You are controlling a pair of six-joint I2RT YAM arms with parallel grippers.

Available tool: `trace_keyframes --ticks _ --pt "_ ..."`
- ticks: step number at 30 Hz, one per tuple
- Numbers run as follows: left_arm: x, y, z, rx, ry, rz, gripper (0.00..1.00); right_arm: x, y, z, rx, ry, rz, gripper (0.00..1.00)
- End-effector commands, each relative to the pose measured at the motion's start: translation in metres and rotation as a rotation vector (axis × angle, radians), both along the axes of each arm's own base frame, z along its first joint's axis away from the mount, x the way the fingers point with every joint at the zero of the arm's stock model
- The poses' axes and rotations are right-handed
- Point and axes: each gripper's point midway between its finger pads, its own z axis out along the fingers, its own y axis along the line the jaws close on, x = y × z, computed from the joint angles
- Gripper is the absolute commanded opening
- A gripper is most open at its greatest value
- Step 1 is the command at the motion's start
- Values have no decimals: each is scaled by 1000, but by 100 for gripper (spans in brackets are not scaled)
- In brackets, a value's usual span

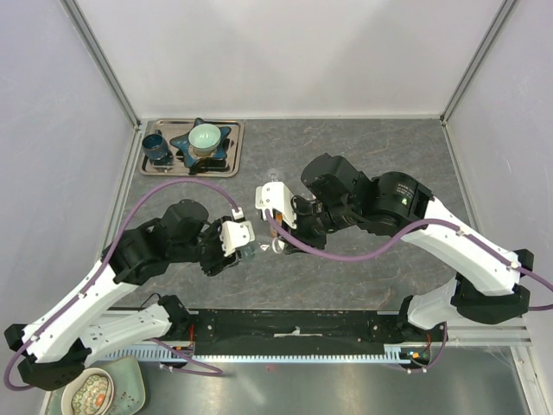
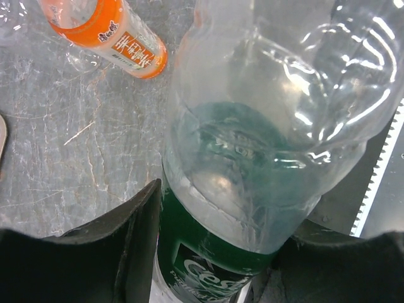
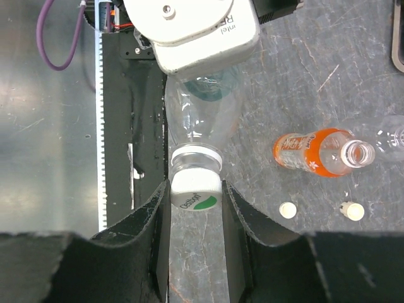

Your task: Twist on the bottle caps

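Grey marbled tabletop is lying under everything, with pale walls around it. At the far left corner a metal tray is holding a dark blue cup and a pale green bowl. Both are well apart from the work and are not standing in the way.

Going right, we are holding the green-tinted bottle with the left gripper. Its fingers are closed on the labelled body, and the neck is pointing toward the right arm. The right gripper is narrow, and its fingers are appearing to press on both sides of the white cap, which is sitting on this bottle's neck.

So we are judging that the first cap is being screwed on. The next move is calling for a turn of the right wrist along the bottle's axis while the left grip is not letting the soft body twist. We cannot tell how far the thread is already engaged.

Further right in the right wrist view, the orange bottle is standing upright with an open neck, and the small clear bottle is just beside its mouth. The first loose cap and the second loose cap are waiting near them. The orange bottle is standing near the right fingers, so a wide wrist swing could be knocking it.
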Motion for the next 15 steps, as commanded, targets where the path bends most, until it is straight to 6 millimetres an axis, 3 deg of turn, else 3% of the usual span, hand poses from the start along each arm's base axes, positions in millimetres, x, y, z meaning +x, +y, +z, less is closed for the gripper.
trace_keyframes --ticks 1,6,15 --pt "17 -63 92 -416 -152 -56 9 -23 35 2 82 75 144 37" --pt "17 -61 92 -422 -154 -50 9 -23 32 5 86 66 141 37" --pt "25 -72 92 -456 -109 -4 7 -19 51 -12 47 125 129 38"
